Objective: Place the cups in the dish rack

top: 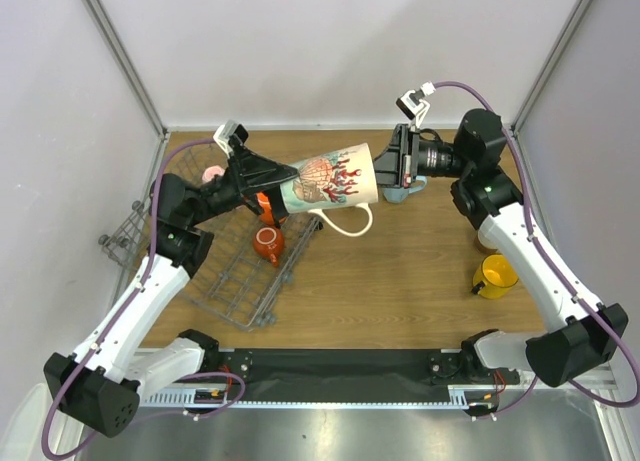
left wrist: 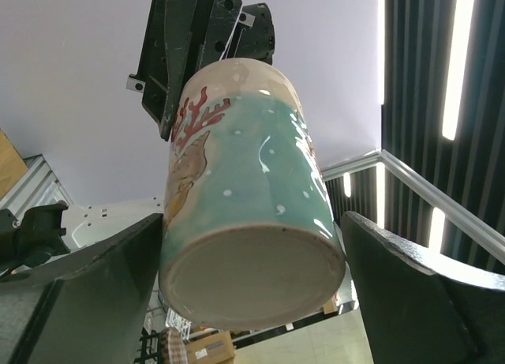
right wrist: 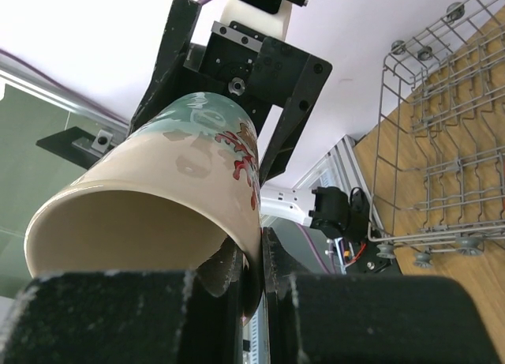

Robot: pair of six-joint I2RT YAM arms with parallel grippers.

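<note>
Over table by dish rack: coral-print mug, rim pinched in right gripper, base maybe touching wide-spread left gripper.

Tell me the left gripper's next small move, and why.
Probably close the left gripper on the base of the tall mug: its open fingers flank that base, while the right gripper pinches the rim, holding it aloft, so a handover looks ready.

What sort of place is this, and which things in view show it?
Probably a robotics lab test cell: two robot arms bolted to a walled-in wooden table, with a wire dish rack and mugs as practice props.
</note>
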